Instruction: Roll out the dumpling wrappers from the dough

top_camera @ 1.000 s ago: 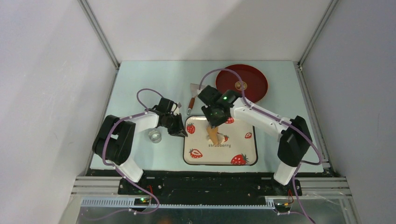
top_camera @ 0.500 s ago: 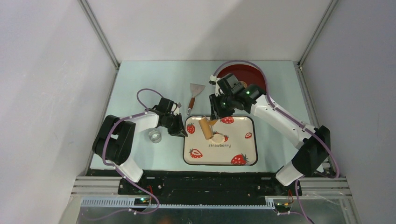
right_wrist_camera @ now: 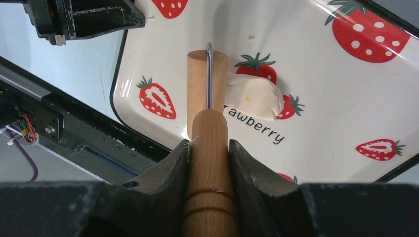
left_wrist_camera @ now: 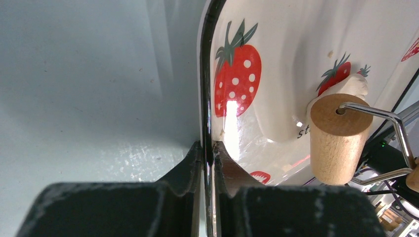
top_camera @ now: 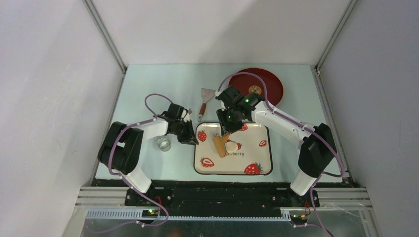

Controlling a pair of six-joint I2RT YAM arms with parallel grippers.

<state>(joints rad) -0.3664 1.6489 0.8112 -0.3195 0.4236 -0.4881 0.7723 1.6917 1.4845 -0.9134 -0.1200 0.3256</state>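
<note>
The dough [right_wrist_camera: 254, 96] lies as a thick, uneven pale lump on the tray [top_camera: 249, 148], just beside the "strawberry" lettering, in the lower middle of the overhead view. It is humped and not yet a thin sheet, so I judge the rolling of this piece to be at an early stage. The wooden drum of the roller [right_wrist_camera: 206, 94] stands at the lump's left edge in my right wrist view, apparently touching it, though I cannot tell how hard it bears down. My right jaws pinch the roller's wooden handle from both sides, low in that view. My left jaws are pressed together on the tray's black rim at its left side, holding it in place on the desk. In the upper right of the overhead view the red plate [top_camera: 274, 86] is empty, with one small round tan emblem printed at its centre; it is too small to read further. A scraper [top_camera: 207, 94] lies on the desk above the tray, and a shiny ring [top_camera: 164, 143] sits to the left of it, beside my left arm. Left to do, in my judgement: flatten this lump thin, cut it round, and carry the disc to the plate.
</note>
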